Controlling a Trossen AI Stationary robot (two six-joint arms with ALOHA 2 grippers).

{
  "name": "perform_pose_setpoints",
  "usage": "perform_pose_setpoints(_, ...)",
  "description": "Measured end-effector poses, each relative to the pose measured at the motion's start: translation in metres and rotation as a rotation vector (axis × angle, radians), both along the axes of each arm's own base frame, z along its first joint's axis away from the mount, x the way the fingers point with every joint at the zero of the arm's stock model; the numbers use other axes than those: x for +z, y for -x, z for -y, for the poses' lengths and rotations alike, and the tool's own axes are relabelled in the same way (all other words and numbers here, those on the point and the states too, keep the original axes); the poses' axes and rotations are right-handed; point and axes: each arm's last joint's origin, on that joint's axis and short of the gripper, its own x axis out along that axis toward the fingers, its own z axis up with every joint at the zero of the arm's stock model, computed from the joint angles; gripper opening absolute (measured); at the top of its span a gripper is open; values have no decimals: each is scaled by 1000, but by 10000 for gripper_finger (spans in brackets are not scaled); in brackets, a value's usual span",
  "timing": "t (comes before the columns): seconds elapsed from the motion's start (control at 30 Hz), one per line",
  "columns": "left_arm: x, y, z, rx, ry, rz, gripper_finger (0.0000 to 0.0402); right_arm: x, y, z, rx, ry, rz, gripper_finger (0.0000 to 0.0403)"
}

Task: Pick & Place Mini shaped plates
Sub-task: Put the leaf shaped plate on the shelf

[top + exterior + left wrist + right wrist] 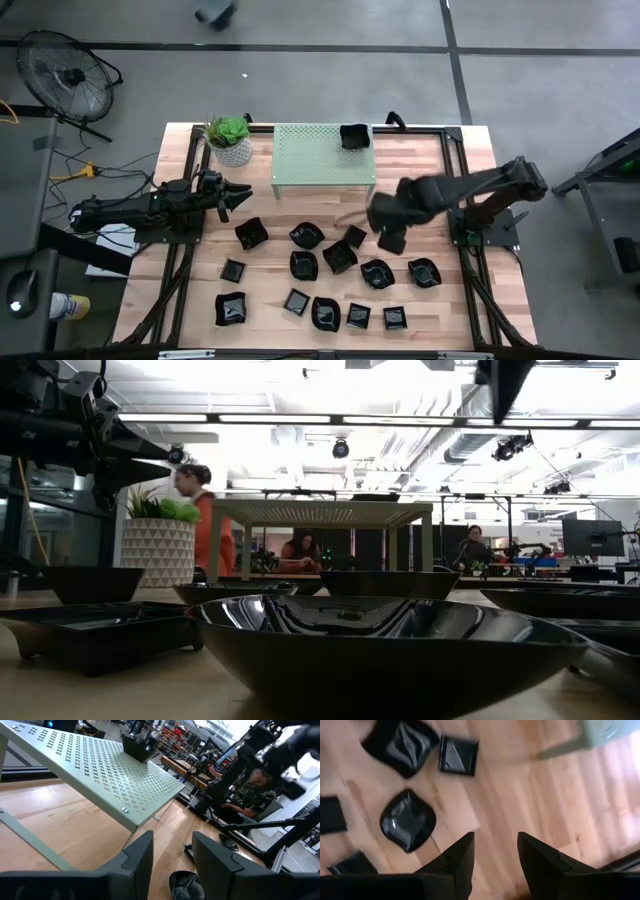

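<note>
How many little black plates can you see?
14: one plate on the green rack, thirteen plates spread on the table before it. The right arm may hide another.

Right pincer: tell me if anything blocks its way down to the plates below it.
Nothing visible does. The right pincer hangs open and empty over bare wood, and the nearest mini plates lie uncovered on the table beside it. The left pincer waits by the plant.

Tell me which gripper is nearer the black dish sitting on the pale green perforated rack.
Right. The right gripper hangs just off the rack's front corner, below the black dish. The left gripper sits beyond the rack's opposite end, farther away.
</note>
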Motion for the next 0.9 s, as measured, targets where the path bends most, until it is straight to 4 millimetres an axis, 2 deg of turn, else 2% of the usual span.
perform_pose_setpoints(0.27,0,0,0,0,0,0,134,-58,10,-33,5,-64,-66,144)
perform_pose_setpoints(0.5,0,0,0,0,0,0,134,-93,27,-44,-23,-92,-102,145)
perform_pose_setpoints(0.7,0,0,0,0,0,0,134,-103,58,-45,-114,-164,-16,145)
perform_pose_setpoints(0.9,0,0,0,0,0,0,134,-124,100,-43,-324,-271,-27,145)
